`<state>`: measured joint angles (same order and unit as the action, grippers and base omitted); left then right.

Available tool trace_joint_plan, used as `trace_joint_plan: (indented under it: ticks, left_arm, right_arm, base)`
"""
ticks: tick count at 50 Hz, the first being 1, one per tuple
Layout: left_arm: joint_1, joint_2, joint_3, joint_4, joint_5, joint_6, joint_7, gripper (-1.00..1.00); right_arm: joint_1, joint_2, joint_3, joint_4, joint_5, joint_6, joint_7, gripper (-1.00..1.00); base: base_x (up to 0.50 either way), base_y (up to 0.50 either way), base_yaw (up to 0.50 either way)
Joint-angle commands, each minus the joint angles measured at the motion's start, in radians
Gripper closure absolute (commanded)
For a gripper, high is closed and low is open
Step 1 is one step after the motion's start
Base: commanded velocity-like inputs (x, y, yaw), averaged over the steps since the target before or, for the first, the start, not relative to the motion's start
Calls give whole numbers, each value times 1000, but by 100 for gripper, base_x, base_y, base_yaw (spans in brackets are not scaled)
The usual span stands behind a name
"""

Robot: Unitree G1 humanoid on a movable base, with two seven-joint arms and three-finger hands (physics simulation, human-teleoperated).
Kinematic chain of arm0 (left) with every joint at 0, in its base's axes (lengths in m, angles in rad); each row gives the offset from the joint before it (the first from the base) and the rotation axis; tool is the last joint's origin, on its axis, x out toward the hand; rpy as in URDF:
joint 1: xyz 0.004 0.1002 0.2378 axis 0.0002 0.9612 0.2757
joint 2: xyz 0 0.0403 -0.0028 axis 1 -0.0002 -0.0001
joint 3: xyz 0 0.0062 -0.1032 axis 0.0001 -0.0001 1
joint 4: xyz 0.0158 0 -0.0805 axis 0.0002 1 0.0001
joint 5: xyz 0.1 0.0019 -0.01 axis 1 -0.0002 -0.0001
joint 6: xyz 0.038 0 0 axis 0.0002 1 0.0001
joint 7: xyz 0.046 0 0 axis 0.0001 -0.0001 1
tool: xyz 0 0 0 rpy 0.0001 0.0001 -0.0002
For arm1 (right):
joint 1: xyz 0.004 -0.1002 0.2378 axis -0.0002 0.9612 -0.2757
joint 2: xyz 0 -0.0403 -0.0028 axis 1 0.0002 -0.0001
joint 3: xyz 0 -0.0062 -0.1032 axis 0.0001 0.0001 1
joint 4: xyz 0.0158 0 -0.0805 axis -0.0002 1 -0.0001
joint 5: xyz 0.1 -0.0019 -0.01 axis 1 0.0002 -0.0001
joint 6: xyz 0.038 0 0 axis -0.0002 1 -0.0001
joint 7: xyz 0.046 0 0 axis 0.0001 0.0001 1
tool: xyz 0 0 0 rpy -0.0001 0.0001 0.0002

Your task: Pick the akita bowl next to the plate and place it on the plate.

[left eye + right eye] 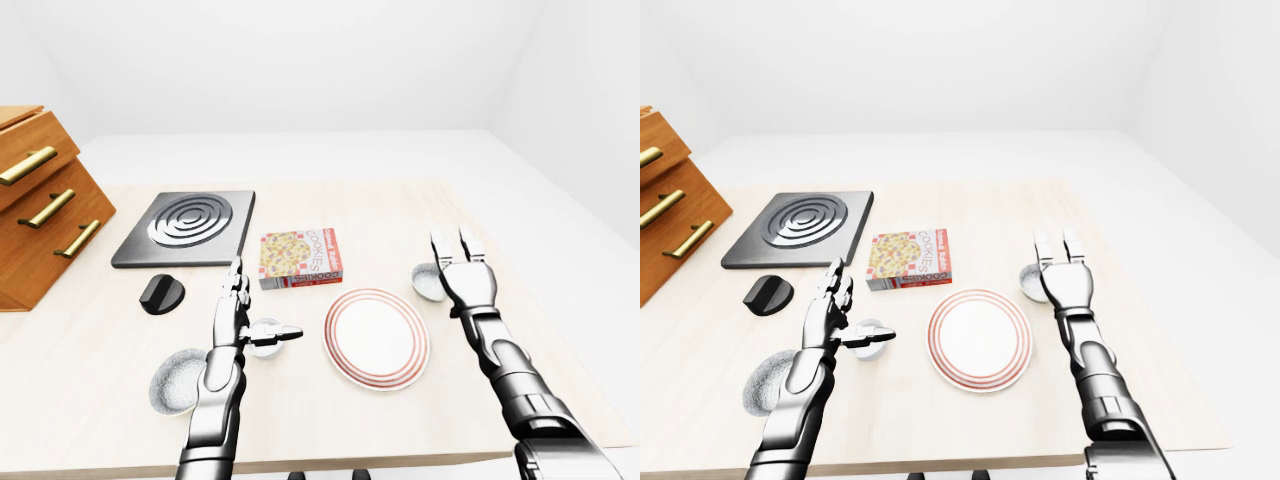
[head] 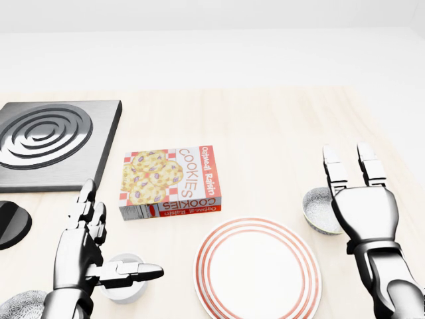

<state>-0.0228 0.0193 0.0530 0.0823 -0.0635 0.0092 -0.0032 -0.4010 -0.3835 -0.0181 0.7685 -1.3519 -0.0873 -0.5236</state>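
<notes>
The white plate (image 2: 257, 269) with red rings lies low in the head view. Just right of it sits a small grey speckled bowl (image 2: 317, 209), upright on the table. My right hand (image 2: 348, 169) stands open right beside that bowl, palm down, two fingers stretched away from me; its palm hides the bowl's right rim. Left of the plate my left hand (image 2: 116, 239) is open, fingers up and thumb pointing right over a small white cup (image 2: 126, 279). Neither hand holds anything.
A cookies box (image 2: 169, 181) lies above the plate. A metal burner plate (image 1: 188, 228) and a black knob (image 1: 161, 294) are at the left, with a wooden drawer cabinet (image 1: 40, 205) beyond. Another speckled bowl (image 1: 178, 380) sits by my left forearm.
</notes>
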Motion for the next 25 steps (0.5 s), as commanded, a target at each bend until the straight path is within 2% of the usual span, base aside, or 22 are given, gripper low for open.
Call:
trace_joint_plan:
  ticks: [1,12,15,25]
  left_arm:
    - [2,-1,-2,-8,0,4,1,-100]
    - [4,-1,-2,-14,-1,8,0,-100]
    - [1,-1,1,1,-2,-3,0,-100]
    - [0,0,1,2,-3,-2,0,-100]
  right_arm:
    - [-60,-6,15,58,-6,0,0,-100]
    - [-94,1,26,104,-8,0,0,-100]
    - [-130,7,37,182,-8,0,0,-100]
    - [-161,5,55,261,-3,0,0,-100]
  base:
    - [0,0,0]
    - [0,0,0]
    - [0,0,0]
    - [0,0,0]
